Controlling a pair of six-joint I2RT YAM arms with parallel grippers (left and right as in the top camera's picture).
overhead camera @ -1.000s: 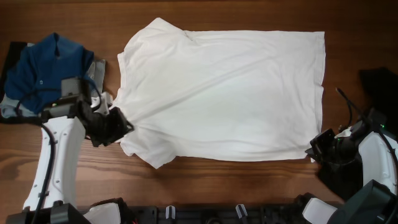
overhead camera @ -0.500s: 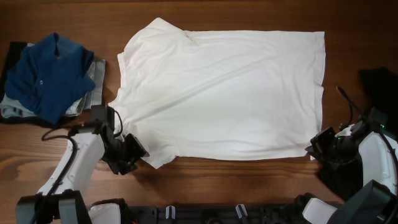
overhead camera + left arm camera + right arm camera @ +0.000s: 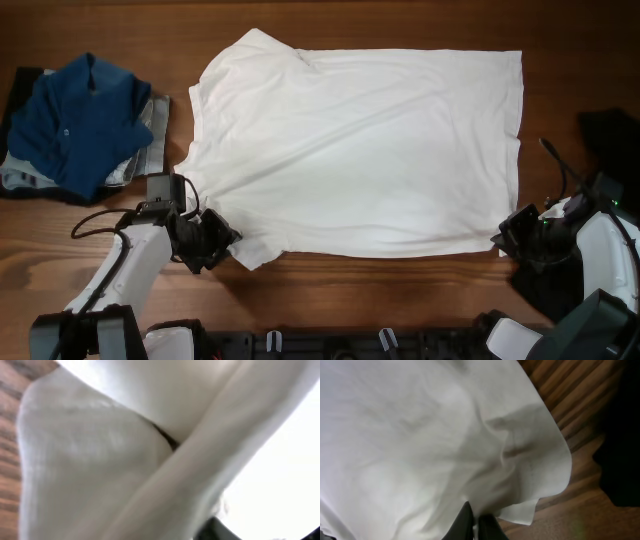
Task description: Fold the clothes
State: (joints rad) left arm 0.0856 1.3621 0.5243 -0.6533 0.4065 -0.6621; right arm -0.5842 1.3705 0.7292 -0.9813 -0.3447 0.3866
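- White shirt lies spread flat across the middle of the wooden table, collar end to the left, hem to the right.
- Left gripper sits at the shirt's near-left sleeve, touching the cloth edge. The left wrist view is filled with blurred white fabric, but the fingers are partly open and closing; I cannot tell whether they hold anything.
- Right gripper is at the near-right hem corner, fingers pressed fully together and pinching the white cloth, which puckers just above them.
- Blue garment is heaped on other folded cloth at the far-left edge, apart from the shirt.
- Black garment lies at the right edge, beside the right arm.
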